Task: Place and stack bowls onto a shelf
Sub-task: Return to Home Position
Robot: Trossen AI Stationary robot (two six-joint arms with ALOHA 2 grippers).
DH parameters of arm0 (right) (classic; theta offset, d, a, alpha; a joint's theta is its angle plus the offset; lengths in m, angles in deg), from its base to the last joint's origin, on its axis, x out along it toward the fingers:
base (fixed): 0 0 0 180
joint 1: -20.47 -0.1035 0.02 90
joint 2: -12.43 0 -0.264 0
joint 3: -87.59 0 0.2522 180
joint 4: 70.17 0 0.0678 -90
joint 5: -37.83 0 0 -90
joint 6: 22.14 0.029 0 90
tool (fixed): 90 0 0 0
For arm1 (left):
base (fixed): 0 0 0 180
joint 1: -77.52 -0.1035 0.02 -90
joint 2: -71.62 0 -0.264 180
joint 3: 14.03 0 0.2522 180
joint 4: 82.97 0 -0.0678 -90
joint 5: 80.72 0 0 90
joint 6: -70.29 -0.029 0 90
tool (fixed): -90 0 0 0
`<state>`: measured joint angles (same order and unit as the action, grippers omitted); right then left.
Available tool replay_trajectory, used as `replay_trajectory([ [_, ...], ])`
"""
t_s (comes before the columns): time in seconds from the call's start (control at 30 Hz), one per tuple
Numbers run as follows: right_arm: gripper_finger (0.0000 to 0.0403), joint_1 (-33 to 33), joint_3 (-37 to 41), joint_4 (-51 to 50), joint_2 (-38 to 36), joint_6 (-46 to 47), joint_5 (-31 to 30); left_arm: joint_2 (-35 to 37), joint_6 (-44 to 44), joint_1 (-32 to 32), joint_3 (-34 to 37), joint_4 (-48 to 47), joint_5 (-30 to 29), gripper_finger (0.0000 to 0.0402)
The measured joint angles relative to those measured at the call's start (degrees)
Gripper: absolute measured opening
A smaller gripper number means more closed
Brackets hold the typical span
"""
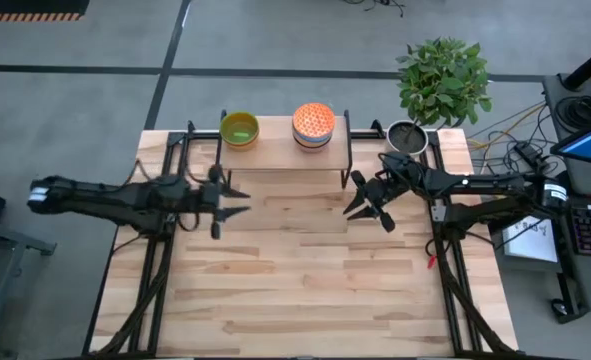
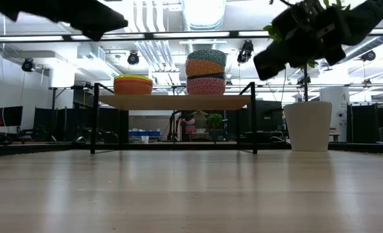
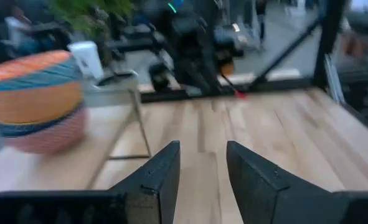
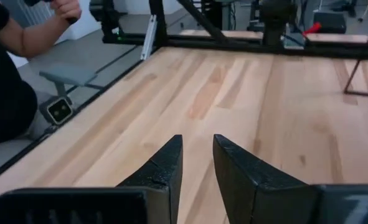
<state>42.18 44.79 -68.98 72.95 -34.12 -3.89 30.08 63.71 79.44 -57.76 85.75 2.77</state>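
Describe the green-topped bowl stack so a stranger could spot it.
On the wooden table, find the low shelf at the edge beside the potted plant. Of its two bowl stacks, the green-topped stack is the shorter one, nearer the left arm, farther from the plant.

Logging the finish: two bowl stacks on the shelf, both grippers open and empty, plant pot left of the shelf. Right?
No: the plant pot stands at the shelf's right end, per the high view. The rest holds.
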Motion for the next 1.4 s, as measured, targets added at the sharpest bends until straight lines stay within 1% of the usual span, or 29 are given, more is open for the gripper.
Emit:
replay_trajectory([
  [0.07, 0.0076, 1.0, 1.3, 0.9, -0.1, 0.2, 0.2, 4.6, 0.7, -2.3, 3.0, 1.3, 1.9, 0.0111],
  [0.17, 0.007, 2.3, 2.1, 1.5, -0.1, 0.4, 0.2, 10.1, 1.8, -5.5, 7.2, 2.5, 7.6, 0.0101],
  [0.23, 0.0068, 2.8, 2.2, 1.6, -0.1, 0.4, 0.2, 13.2, 3.0, -7.0, 9.6, 2.5, 9.6, 0.0092],
  [0.3, 0.0068, 3.2, 2.3, 1.7, -0.1, 0.3, 0.5, 15.6, 4.3, -8.0, 11.5, 2.9, 9.9, 0.0083],
  [0.43, 0.0069, 4.1, 2.3, 1.7, -0.1, -0.3, 4.2, 19.5, 5.9, -8.5, 14.6, 2.6, 10.3, 0.0067],
  [0.67, 0.0064, 6.2, 3.4, 1.7, -2.3, 0.4, 4.2, 23.9, 6.1, -8.5, 17.6, 0.8, 10.6, 0.0043],
  [0.83, 0.0063, 8.8, 5.9, 1.6, -7.1, 0.4, 4.2, 25.9, 6.6, -8.5, 19.7, 1.0, 10.6, 0.004],
  [1.0, 0.0063, 12.3, 9.1, 1.7, -13.9, 0.4, 4.2, 26.9, 7.6, -8.5, 21.4, 1.0, 10.6, 0.004],
  [1.2, 0.0062, 16.4, 14.1, 1.7, -22.2, 0.4, 4.7, 27.1, 6.1, -8.5, 22.6, 2.0, 10.3, 0.004],
  [1.4, 0.0062, 17.3, 19.7, 1.8, -30.0, 1.2, 4.9, 27.0, 5.9, -8.5, 24.2, 2.6, 10.2, 0.004],
])
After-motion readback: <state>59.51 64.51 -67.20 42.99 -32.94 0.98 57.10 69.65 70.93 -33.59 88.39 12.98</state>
